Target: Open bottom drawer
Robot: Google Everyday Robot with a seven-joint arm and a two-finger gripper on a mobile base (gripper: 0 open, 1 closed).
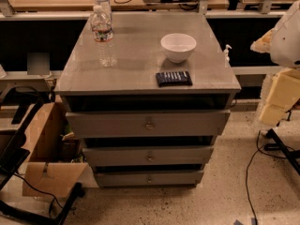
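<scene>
Cabinet: a grey cabinet (220,121) with 3 drawer fronts stacked 1 above the other, standing on a speckled floor (225,196).
Bottom drawer: the bottom drawer (122,178) is the lowest and narrowest of the 3 fronts, just above the floor, with a small round knob (149,178) at its centre. A dark gap runs between it and the front above. How far out it sits cannot be told from this angle.
Middle drawer: the middle drawer (117,156) is wider, with its own centre knob.
Top drawer: the top drawer (108,124) is the widest and tallest, under a dark opening below the tabletop.
Tabletop: the grey tabletop (140,46) carries 4 things.
Water bottles: two clear water bottles stand upright at the left rear.
Bowl: a white bowl (178,47) sits right of centre, upright.
Packet: a dark flat packet (174,78) lies near the front edge, just in front of the bowl.
Tool: the tool (273,108) hangs at the right edge of the view, beside the cabinet's right side and well apart from the bottom drawer. It is open, and it touches nothing in view.
Arm: the white and pale yellow arm (289,36) rises above the tool.
Cardboard box: an open cardboard box (47,144) sits on the floor left of the cabinet.
</scene>
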